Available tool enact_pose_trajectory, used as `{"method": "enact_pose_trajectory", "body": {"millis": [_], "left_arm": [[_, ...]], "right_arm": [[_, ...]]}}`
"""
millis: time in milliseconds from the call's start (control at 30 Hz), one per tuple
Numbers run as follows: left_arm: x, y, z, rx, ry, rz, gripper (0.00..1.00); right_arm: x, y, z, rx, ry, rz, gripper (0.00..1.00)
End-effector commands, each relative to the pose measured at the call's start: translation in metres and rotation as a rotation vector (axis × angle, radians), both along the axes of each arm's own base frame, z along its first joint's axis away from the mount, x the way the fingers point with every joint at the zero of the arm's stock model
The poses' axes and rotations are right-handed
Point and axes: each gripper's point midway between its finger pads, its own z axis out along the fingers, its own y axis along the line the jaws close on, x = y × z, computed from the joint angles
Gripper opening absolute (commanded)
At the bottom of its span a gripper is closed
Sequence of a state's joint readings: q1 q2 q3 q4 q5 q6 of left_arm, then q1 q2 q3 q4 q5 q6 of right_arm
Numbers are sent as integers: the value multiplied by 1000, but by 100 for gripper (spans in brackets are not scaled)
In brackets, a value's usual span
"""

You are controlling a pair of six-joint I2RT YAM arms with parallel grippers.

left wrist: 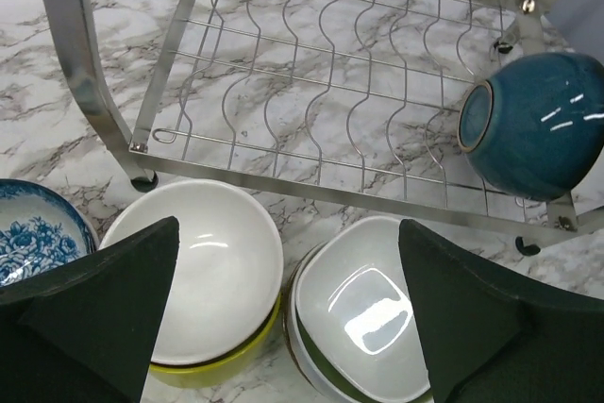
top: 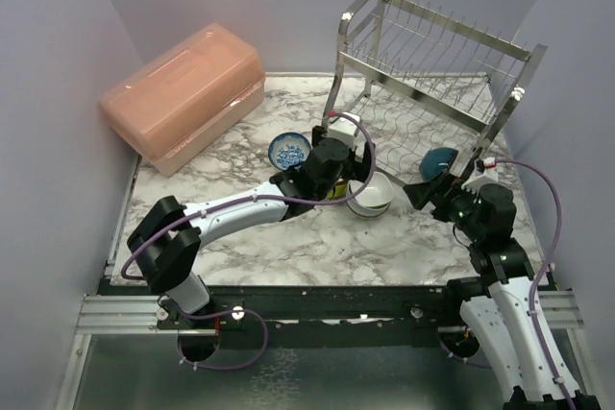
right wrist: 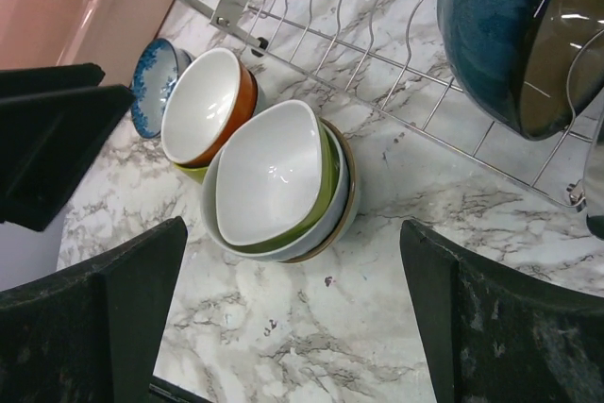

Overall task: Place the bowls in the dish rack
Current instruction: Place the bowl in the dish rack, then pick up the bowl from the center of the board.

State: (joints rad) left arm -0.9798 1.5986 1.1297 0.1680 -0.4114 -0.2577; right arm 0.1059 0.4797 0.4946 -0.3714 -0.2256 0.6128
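Two stacks of bowls stand on the marble in front of the dish rack (top: 432,74). One is a round white bowl (left wrist: 203,271) on a lime one. The other is a squarish white bowl (left wrist: 363,304) nested in green and pale bowls (right wrist: 274,176). A blue-and-white patterned bowl (top: 288,151) sits to their left. A teal bowl (left wrist: 538,125) lies on its side on the rack's lower wire shelf (left wrist: 321,92). My left gripper (left wrist: 288,233) hovers open above the two stacks, holding nothing. My right gripper (right wrist: 293,233) is open and empty over bare marble, right of the stacks.
A pink lidded plastic box (top: 183,93) stands at the back left. The rack's chrome legs (left wrist: 85,73) come down close behind the stacks. The left gripper's black body (right wrist: 47,139) shows at the left of the right wrist view. Pale walls close in three sides.
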Motion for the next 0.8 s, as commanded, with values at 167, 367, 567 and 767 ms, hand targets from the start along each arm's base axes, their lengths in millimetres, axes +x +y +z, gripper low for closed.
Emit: {"method": "enact_pose_trajectory", "body": {"millis": [167,367,567,767], "left_arm": [[0,25,35,-220,43,36,99],[5,48,30,-271,61,85,99],[8,56,25,-290,76,97,99],[11,63,24,-290,77,109,99]], "right_arm": [[9,18,-13,52,49,78,97],[16,19,-28,30,101,94,95],[26,7,-41,-9,137,24,95],[41,-13,-41,-90,141,-77,95]]}}
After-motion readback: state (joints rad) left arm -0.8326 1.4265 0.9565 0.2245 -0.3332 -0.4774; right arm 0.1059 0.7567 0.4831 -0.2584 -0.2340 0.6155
